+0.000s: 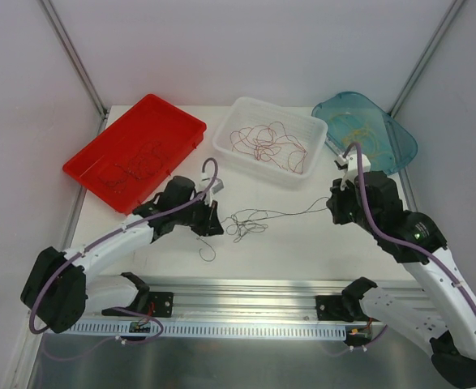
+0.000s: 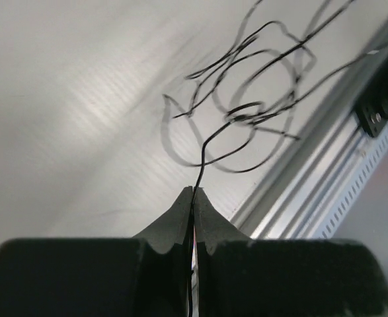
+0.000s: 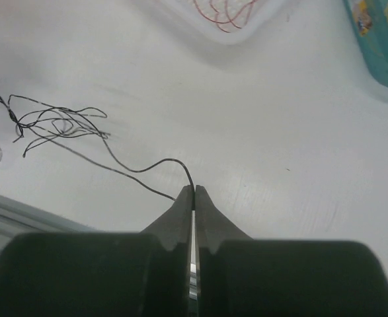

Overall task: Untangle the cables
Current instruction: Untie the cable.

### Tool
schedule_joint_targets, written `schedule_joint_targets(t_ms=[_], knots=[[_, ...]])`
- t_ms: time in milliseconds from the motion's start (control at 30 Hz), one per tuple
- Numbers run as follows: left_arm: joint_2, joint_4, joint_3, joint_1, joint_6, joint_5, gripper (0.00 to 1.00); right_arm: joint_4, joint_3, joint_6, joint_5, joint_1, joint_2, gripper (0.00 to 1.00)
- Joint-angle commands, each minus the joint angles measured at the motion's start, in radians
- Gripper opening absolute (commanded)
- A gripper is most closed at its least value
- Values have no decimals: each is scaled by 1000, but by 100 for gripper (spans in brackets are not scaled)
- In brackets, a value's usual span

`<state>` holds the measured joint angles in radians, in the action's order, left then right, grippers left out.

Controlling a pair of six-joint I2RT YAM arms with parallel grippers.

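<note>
A thin dark cable (image 1: 246, 223) lies tangled in loops on the white table between my two arms. My left gripper (image 1: 211, 217) is shut on one end of it; in the left wrist view the wire leaves the closed fingertips (image 2: 194, 191) and runs up into the knot of loops (image 2: 253, 112). My right gripper (image 1: 335, 201) is shut on the other end; in the right wrist view the wire arcs out of the tips (image 3: 194, 189) and leads left to the tangle (image 3: 55, 122). Red cables (image 1: 266, 144) lie in the white basket, yellow ones (image 1: 359, 130) in the teal tray.
A red tray (image 1: 100, 158) at the back left holds dark wires. A white basket (image 1: 229, 130) stands at the back middle and a teal tray (image 1: 400, 142) at the back right. A metal rail (image 1: 246, 304) runs along the near table edge.
</note>
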<state>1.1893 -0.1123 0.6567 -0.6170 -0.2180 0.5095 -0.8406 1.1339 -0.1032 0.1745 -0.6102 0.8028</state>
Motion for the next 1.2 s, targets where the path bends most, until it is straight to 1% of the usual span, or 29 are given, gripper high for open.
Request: schedule_joint_targets(t_ms=[0, 33, 67, 133, 167, 233, 267, 333, 400, 533, 633, 700, 767, 800, 833, 867, 933, 1067, 1167], knots=[[-78, -133, 17, 72, -69, -182, 0, -71, 58, -3, 157, 27, -11, 1], [-92, -173, 26, 88, -76, -209, 0, -80, 66, -1, 170, 33, -10, 1], [-108, -197, 29, 118, -86, -291, 0, -92, 81, 0, 192, 44, -11, 1], [-141, -266, 43, 154, -106, -368, 0, -103, 101, 3, 210, 55, -14, 1], [-151, -291, 50, 198, -110, -434, 0, -112, 110, 2, 229, 59, -16, 1], [-171, -338, 76, 244, -119, -486, 0, -121, 150, -9, 253, 64, -20, 1], [-184, -372, 86, 287, -121, -538, 0, -132, 168, -15, 278, 66, -20, 1], [-198, -397, 107, 331, -127, -575, 0, -146, 231, -24, 296, 69, -20, 1], [-207, -417, 115, 390, -127, -606, 0, -155, 276, -41, 303, 69, -22, 1], [-191, -426, 121, 468, -126, -618, 0, -160, 415, -75, 306, 69, -30, 1], [-171, -428, 121, 493, -126, -620, 0, -160, 477, -102, 301, 69, -27, 1], [-168, -428, 119, 493, -129, -617, 0, -158, 510, -110, 231, 69, -21, 1], [-166, -426, 119, 493, -126, -621, 0, -149, 497, -104, 163, 69, -13, 1], [-166, -428, 115, 494, -120, -631, 0, -146, 488, -96, 160, 69, -13, 1], [-166, -428, 110, 494, -118, -643, 0, -141, 478, -90, 174, 69, -16, 1], [-166, -429, 107, 499, -118, -655, 0, -140, 474, -92, 230, 69, -20, 1], [-168, -429, 95, 507, -122, -667, 0, -132, 484, -108, 296, 69, -40, 1], [-157, -438, 89, 530, -138, -697, 0, -121, 543, -122, 449, 67, -65, 1], [-155, -441, 101, 542, -150, -721, 0, -89, 544, -130, 500, 69, -99, 1]])
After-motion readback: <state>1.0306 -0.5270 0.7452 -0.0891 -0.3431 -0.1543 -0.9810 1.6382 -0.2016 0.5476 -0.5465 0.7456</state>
